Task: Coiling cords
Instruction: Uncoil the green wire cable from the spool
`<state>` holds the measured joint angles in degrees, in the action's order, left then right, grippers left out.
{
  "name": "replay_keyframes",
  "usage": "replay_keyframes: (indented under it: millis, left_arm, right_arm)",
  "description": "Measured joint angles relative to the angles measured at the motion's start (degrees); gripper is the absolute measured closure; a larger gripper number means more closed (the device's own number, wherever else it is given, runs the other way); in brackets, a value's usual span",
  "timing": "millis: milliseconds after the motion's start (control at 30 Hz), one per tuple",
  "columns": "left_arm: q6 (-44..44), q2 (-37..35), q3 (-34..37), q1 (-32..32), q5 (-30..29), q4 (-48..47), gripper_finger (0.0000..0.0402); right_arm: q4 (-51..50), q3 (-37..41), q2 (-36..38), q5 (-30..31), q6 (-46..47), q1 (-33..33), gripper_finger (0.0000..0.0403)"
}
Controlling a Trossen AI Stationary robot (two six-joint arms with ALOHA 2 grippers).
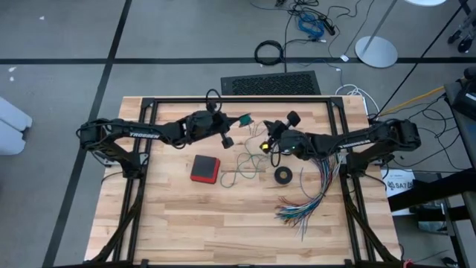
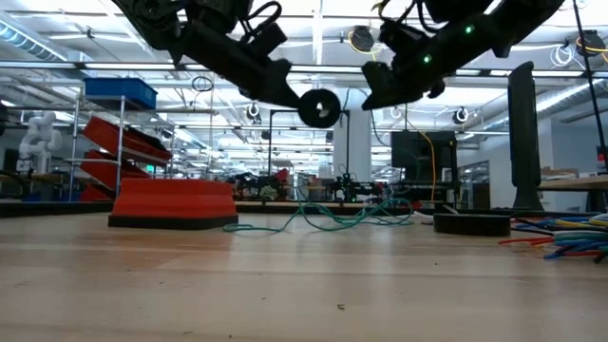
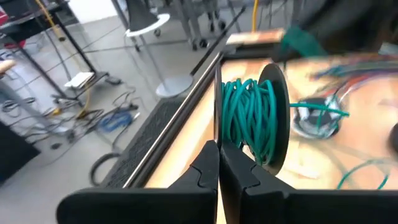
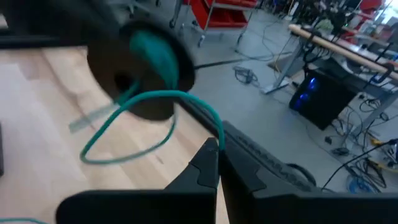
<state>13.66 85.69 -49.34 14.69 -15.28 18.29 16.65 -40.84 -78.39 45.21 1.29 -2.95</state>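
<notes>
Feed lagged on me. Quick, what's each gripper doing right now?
Left gripper: shut on the black spool wound with teal cord.
Right gripper: shut on the teal cord's loose end, near the spool.

**A robotics lab on an open industrial floor**

You are working in a large lab or workshop hall. Look past the wooden table (image 1: 186,216) and you see rows of ceiling strip lights (image 2: 85,66), red shelving (image 2: 119,152) with a blue bin (image 2: 119,92), long benches crowded with equipment, and loose cables (image 1: 309,22) on the grey floor.
</notes>
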Motion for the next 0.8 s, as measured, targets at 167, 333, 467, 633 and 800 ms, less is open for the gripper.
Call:
replay_keyframes:
  millis: [167, 333, 467, 633, 800]
  left_arm:
    - [1.4, 0.0, 0.0, 1.3, -2.2, -4.2, 0.0402]
    - [1.8, 0.0, 0.0, 2.9, -5.1, -5.1, 0.0402]
    - [1.7, 0.0, 0.0, 4.0, -6.6, -2.9, 0.0402]
    - [0.2, 0.0, 0.0, 5.1, -6.2, 3.0, 0.0402]
    - [-2.6, 0.0, 0.0, 5.5, -3.6, 9.5, 0.0402]
  right_arm:
    - [4.1, 0.0, 3.0, -0.4, -4.3, 1.4, 0.0403]
    - [13.3, 0.0, 3.6, -10.8, -10.8, 4.2, 0.0403]
    - [14.9, 0.0, 3.4, -19.3, -11.2, 5.4, 0.0403]
    - [7.9, 0.0, 3.3, -24.6, -6.9, 5.2, 0.0403]
    - [0.8, 0.0, 3.3, -24.2, -1.2, 4.4, 0.0403]
